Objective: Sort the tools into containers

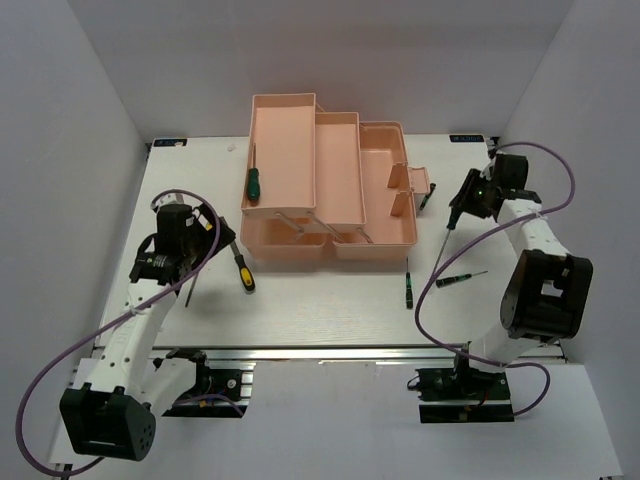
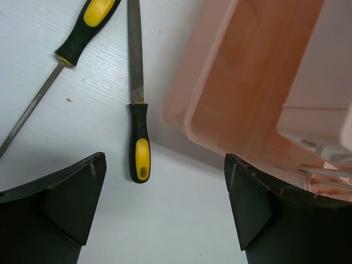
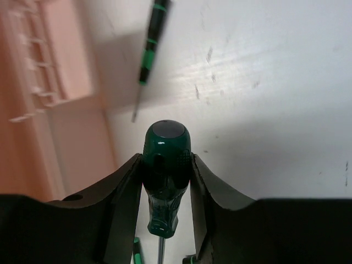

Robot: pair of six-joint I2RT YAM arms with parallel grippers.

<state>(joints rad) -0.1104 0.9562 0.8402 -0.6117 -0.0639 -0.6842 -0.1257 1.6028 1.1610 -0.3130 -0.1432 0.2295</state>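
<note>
The salmon-pink toolbox [image 1: 330,180] stands open at mid-table, and a green-handled screwdriver [image 1: 252,182] lies in its far-left tray. My right gripper [image 1: 462,205] hovers to the right of the box. It is shut on a dark green screwdriver handle [image 3: 166,159], and the shaft [image 1: 447,240] hangs down. My left gripper [image 1: 215,245] is open above the table by the box's front-left corner [image 2: 258,82]. A yellow-and-black file [image 2: 138,144] lies just ahead of its open jaws [image 2: 165,159], and a yellow-and-black screwdriver [image 2: 88,25] lies further left.
Small black-green precision screwdrivers lie on the table right of the box: one [image 1: 408,288] near its front, one [image 1: 460,279] below my right gripper, and one [image 3: 151,44] by the box's right side. White walls enclose the table on three sides.
</note>
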